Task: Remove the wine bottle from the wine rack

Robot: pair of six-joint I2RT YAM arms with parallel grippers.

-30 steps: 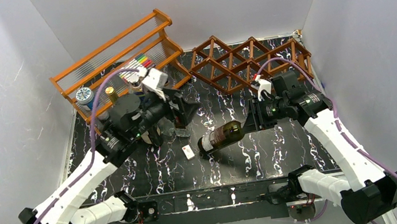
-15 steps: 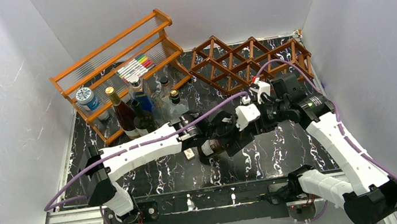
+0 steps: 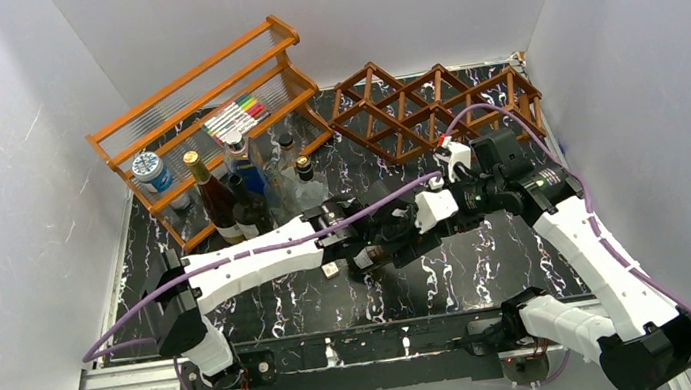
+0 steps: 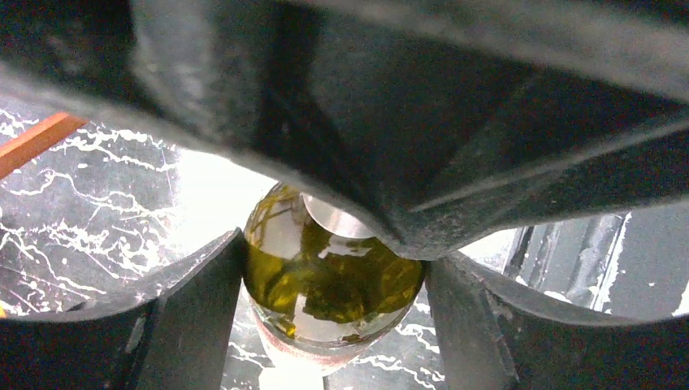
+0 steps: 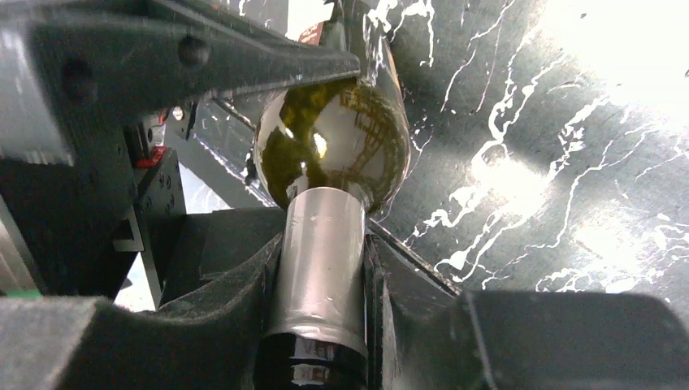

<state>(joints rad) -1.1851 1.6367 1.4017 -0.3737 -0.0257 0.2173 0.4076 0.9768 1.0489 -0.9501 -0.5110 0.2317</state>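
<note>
The wine bottle (image 3: 368, 256), dark green glass with a silver-foiled neck, lies out over the black marbled table, off the wine rack (image 3: 431, 108), which stands at the back right with its diamond cells showing no bottle. My right gripper (image 3: 428, 222) is shut on the bottle's neck (image 5: 321, 260), the foil pinched between both fingers (image 5: 236, 309). My left gripper (image 3: 390, 242) reaches across from the left. In its wrist view the bottle's shoulder (image 4: 333, 280) fills the gap, and both fingers (image 4: 195, 309) press against the glass. The left arm hides most of the bottle in the top view.
An orange tiered shelf (image 3: 208, 102) stands at the back left with coloured markers (image 3: 235, 117) and a blue-lidded jar (image 3: 147, 168) on it. Several upright bottles (image 3: 240, 194) cluster before it. A small white block (image 3: 330, 270) lies by the held bottle.
My left arm has swung from beside the orange shelf across to the bottle, and its jaws have closed in on the glass. The right gripper has kept its hold on the neck.
</note>
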